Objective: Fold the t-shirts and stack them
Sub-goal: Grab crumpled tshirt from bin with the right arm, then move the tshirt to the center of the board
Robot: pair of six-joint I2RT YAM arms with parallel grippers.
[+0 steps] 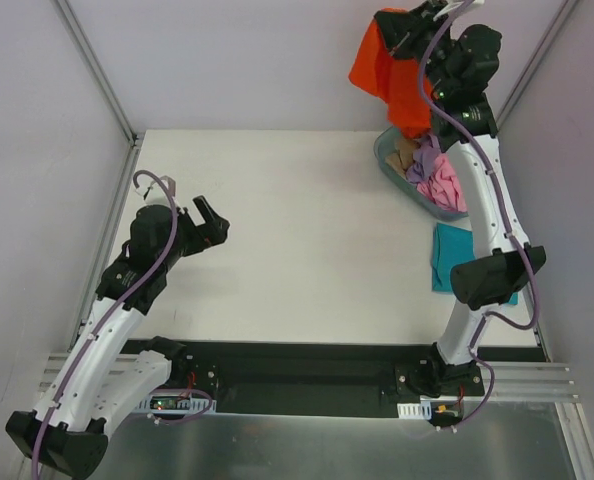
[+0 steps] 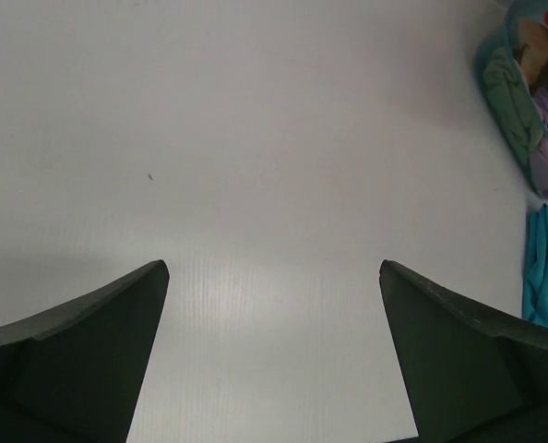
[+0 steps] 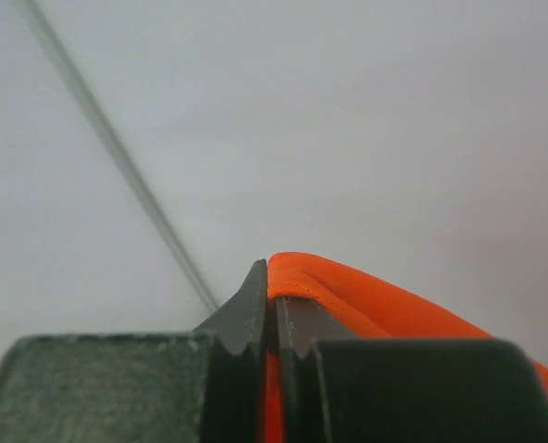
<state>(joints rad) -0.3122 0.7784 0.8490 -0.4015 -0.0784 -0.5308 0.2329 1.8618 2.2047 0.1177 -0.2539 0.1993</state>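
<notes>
From above, five shirts can be counted. The orange shirt (image 1: 382, 65) hangs bunched from the right claw (image 1: 414, 32), high against the back wall over the tub (image 1: 386, 157). The arm hides the shirt's right edge, and the claw's fingers are hard to tell apart there. Three shirts lie crumpled in the tub at the table's (image 1: 307, 220) far right corner: a beige shirt (image 1: 402, 152), a lavender shirt (image 1: 424, 160) and a pink shirt (image 1: 445, 188). The arm crosses the tub's right side. The teal shirt (image 1: 443, 256) lies flat on the table just in front of the tub, partly under the arm's elbow. The left claw (image 1: 215, 222) hovers over the table's left side, well apart from every shirt.

The left wrist view shows the left claw (image 2: 274, 268) released, its two fingers (image 2: 99, 341) spread wide over bare table. At the right edge the tub (image 2: 500, 78) and the teal shirt (image 2: 546, 268) are both cut off. The cloth inside the tub is blurred.

The right wrist view shows the right claw (image 3: 267, 305) clenched on a fold of the orange shirt (image 3: 366, 305), whose lower part is out of sight. One thin post (image 3: 117, 148) slants across the blurred wall behind.
</notes>
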